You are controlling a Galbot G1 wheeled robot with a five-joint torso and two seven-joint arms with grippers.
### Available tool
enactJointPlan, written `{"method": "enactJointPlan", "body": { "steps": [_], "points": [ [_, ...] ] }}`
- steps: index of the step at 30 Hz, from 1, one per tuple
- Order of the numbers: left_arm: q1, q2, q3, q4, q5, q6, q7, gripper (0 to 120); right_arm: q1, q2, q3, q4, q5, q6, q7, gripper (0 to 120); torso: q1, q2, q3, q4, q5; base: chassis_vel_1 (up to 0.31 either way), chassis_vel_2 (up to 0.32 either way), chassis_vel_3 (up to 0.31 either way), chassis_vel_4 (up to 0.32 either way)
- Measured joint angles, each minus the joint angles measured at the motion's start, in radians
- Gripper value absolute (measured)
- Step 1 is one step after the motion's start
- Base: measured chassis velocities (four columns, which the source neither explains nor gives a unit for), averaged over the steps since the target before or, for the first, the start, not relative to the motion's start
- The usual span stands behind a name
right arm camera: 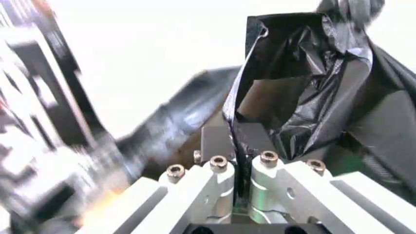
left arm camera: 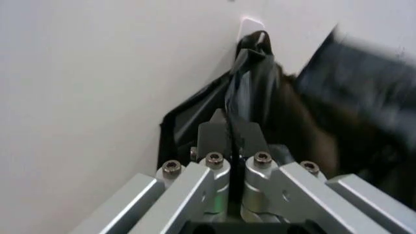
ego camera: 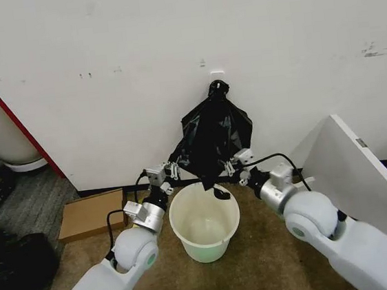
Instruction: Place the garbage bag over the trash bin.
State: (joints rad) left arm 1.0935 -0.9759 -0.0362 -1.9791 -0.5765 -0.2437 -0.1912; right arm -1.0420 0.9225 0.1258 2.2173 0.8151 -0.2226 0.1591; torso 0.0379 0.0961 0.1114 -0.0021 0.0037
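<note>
The white trash bin (ego camera: 182, 233) stands open on the brown floor against the wall, between my two arms. Just above its rim the black garbage bag (ego camera: 205, 154) is held by both grippers. My left gripper (ego camera: 171, 170) is shut on the bag's left edge, my right gripper (ego camera: 231, 164) on its right edge. A flap of the bag hangs down into the bin's mouth. Each wrist view shows thin black film (left arm camera: 244, 97) (right arm camera: 293, 97) pinched between closed fingers (left arm camera: 229, 127) (right arm camera: 234, 134). Behind it, a knotted black bundle (ego camera: 218, 87) hangs from a wall hook.
A flat cardboard box (ego camera: 90, 215) lies on the floor to the left of the bin. A white board (ego camera: 352, 170) leans at the right. A larger white tub (ego camera: 2, 137) with a red bar stands far left, with dark clutter (ego camera: 12, 268) below it.
</note>
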Motion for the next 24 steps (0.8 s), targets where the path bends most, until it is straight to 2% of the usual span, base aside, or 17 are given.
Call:
{"method": "enactJointPlan", "body": {
  "steps": [6,11,16,24],
  "points": [
    [0.059,0.008,-0.043,-0.055,-0.003,0.004,-0.003,0,-0.074,0.036,0.07,0.119,0.154,0.012,0.016,0,0.0,0.0,0.0,-0.0002,-0.0001,0.0,0.0,0.0,0.0],
    [0.109,0.0,-0.07,-0.104,-0.005,0.008,-0.01,0,-0.144,0.071,0.081,0.149,0.149,0.01,0.014,0,0.0,0.0,0.0,-0.0002,-0.0001,0.0,0.0,0.0,0.0],
    [0.153,0.039,-0.074,-0.168,-0.011,0.009,-0.01,0,-0.174,0.102,0.073,0.158,0.149,0.001,0.02,0,0.0,0.0,0.0,-0.0001,0.0,0.0,0.0,0.0,0.0],
    [0.211,0.063,-0.081,-0.234,-0.013,0.004,-0.01,0,-0.254,0.152,0.057,0.159,0.141,-0.005,0.027,0,0.0,0.0,0.0,-0.0001,0.0,0.0,0.0,0.0,0.0]
  ]
}}
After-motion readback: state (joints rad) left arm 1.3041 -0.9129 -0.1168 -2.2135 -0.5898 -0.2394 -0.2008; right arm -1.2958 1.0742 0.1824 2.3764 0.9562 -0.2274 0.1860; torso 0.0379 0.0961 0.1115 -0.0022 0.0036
